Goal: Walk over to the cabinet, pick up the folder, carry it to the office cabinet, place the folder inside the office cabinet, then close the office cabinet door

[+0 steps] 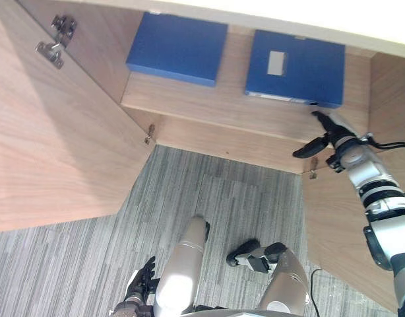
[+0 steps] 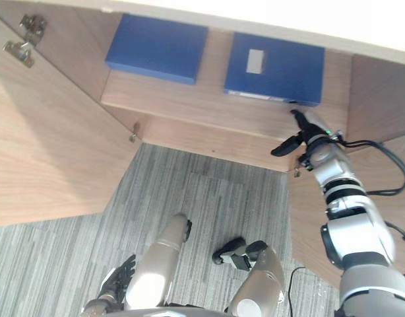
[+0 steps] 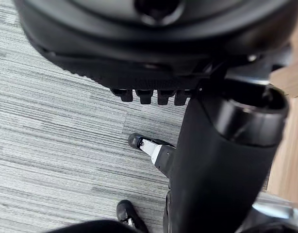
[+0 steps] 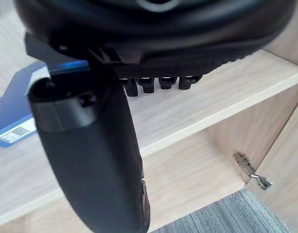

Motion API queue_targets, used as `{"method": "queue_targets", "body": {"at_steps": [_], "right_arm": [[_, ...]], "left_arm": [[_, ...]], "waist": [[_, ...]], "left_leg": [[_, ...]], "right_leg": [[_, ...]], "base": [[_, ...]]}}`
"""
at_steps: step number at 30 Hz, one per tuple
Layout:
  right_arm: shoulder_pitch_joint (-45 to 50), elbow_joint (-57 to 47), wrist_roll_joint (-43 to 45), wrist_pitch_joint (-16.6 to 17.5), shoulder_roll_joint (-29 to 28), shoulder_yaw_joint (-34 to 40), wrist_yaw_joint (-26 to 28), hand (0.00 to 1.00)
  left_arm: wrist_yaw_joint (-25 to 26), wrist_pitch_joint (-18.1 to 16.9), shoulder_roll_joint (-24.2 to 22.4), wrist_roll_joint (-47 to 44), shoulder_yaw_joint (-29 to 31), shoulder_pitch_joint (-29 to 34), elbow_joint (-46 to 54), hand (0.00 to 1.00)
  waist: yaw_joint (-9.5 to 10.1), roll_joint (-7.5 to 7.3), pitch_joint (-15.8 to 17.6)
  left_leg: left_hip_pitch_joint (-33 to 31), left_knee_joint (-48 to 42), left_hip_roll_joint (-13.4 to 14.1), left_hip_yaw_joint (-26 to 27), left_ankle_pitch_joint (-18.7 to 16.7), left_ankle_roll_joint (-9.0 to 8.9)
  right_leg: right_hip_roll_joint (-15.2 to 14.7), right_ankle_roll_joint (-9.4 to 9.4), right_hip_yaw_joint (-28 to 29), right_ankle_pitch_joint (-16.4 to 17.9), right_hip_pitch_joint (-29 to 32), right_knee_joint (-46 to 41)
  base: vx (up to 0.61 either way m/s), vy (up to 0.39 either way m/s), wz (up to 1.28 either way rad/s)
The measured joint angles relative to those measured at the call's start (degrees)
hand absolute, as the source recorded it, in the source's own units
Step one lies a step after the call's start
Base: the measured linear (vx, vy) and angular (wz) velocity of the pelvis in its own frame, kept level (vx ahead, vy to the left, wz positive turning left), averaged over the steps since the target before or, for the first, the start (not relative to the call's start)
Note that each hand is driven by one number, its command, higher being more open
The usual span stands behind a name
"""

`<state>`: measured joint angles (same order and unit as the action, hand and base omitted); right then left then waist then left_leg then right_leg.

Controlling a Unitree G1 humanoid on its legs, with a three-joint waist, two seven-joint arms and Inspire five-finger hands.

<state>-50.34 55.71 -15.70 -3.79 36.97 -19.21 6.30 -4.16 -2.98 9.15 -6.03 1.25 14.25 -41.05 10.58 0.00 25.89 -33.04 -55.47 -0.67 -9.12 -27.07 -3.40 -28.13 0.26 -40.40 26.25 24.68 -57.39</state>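
My right hand (image 1: 331,134) is up at the shelf (image 1: 216,105), fingers straight, thumb standing off to the side, nothing in it. The folder (image 1: 295,66) lies flat on that shelf just beyond my fingertips, up and a little left of them. Its near edge runs across me, along the shelf front. I can't tell whether my fingertips touch its near corner. This hand is far the nearer one; my left hand (image 1: 142,279) hangs loose low by the floor. The wrist view shows bare shelf past my fingers and a hinge (image 4: 251,172). The eye views add a second folder (image 1: 177,47) further left and the open door (image 1: 51,145).
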Motion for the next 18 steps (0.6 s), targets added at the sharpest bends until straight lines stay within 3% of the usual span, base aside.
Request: {"method": "queue_targets", "body": {"at_steps": [7,9,10,11,12,13,14,15,16,18], "right_arm": [[-0.14,-2.46,2.34,0.00,-9.44,-4.68,3.26,1.00],[-0.18,-2.47,2.35,-0.60,-12.25,-4.68,3.20,1.00],[-0.18,-2.47,2.43,-0.70,-12.59,-4.67,3.13,1.00],[-0.17,-2.57,2.62,-0.71,-12.97,-4.64,2.82,1.00],[-0.06,-2.63,3.04,-0.70,-13.65,-4.26,2.09,1.00],[0.29,-2.62,3.43,-0.70,-14.36,-3.44,1.53,1.00],[2.65,-3.35,4.54,-0.53,-15.91,-0.05,0.37,1.00],[5.60,-5.03,4.73,0.17,-17.37,2.71,-0.56,1.00],[7.32,-5.54,4.79,0.37,-18.33,3.21,-0.73,1.00],[14.94,-5.99,6.32,0.64,-23.23,7.66,-1.69,1.00]], "left_arm": [[1.42,-0.05,-1.70,-0.26,3.30,0.23,-4.53,1.00],[2.01,-0.25,-2.86,-0.51,6.21,0.27,-7.38,1.00],[2.21,-0.29,-2.97,-0.80,7.05,0.27,-7.99,1.00],[2.59,-0.29,-3.56,-1.11,7.95,0.26,-9.10,1.00],[2.72,-0.29,-3.56,-1.13,9.36,0.28,-10.40,1.00],[2.87,-0.34,-3.27,-1.21,9.43,0.35,-11.04,1.00],[3.46,-0.37,-2.59,-1.14,9.46,0.39,-12.44,1.00],[4.20,-0.23,-2.28,-0.54,9.43,0.27,-14.25,1.00],[4.33,-0.22,-2.10,-0.47,9.42,0.49,-15.11,1.00],[4.90,0.02,-1.87,-0.02,9.43,1.16,-16.97,1.00]], "waist": [[0.10,-0.35,-0.43],[0.44,-0.77,-2.26],[0.75,-0.89,-2.97],[1.15,-1.33,-4.36],[1.17,-2.49,-5.76],[1.24,-3.12,-6.45],[0.37,-3.97,-8.78],[0.04,-4.44,-9.80],[-0.18,-4.96,-10.54],[-1.40,-5.18,-12.54]], "left_leg": [[13.04,11.89,8.71,10.43,2.34,0.26],[15.74,12.37,10.07,10.15,2.96,1.27],[16.17,12.07,9.81,8.36,3.09,1.48],[16.79,11.02,8.19,3.11,3.72,1.90],[16.10,7.77,5.18,-2.11,5.55,1.04],[15.76,7.85,4.29,-3.94,3.59,1.50],[17.65,16.83,4.72,-6.39,2.82,1.68],[20.30,22.76,4.95,-5.72,5.67,-0.78],[21.13,23.85,4.68,-4.72,6.51,-1.09],[25.71,28.12,3.39,-0.09,7.93,0.19]], "right_leg": [[12.16,-1.45,6.29,-9.85,-4.93,17.31],[17.20,-1.35,10.71,-13.26,-6.07,23.37],[18.62,-1.52,12.10,-14.25,-6.24,24.89],[20.60,-1.68,14.42,-15.98,-6.77,27.52],[21.05,-1.67,17.26,-17.31,-7.03,29.32],[21.07,-1.27,18.64,-17.93,-7.07,30.05],[21.48,-0.72,20.12,-19.11,-7.03,31.68],[21.69,0.27,22.73,-19.90,-7.42,32.65],[21.63,1.04,24.19,-20.87,-7.66,33.91],[21.83,3.25,28.89,-24.66,-10.61,40.48]], "base": [[0.09,0.006,-0.98],[0.10,0.094,-1.33],[0.09,0.115,-1.32],[0.09,0.152,-1.24],[0.08,0.179,-1.16],[0.06,0.195,-0.94],[0.04,0.206,-0.86],[0.03,0.215,-0.83],[0.04,0.221,-0.84],[0.03,0.238,-0.88]]}}
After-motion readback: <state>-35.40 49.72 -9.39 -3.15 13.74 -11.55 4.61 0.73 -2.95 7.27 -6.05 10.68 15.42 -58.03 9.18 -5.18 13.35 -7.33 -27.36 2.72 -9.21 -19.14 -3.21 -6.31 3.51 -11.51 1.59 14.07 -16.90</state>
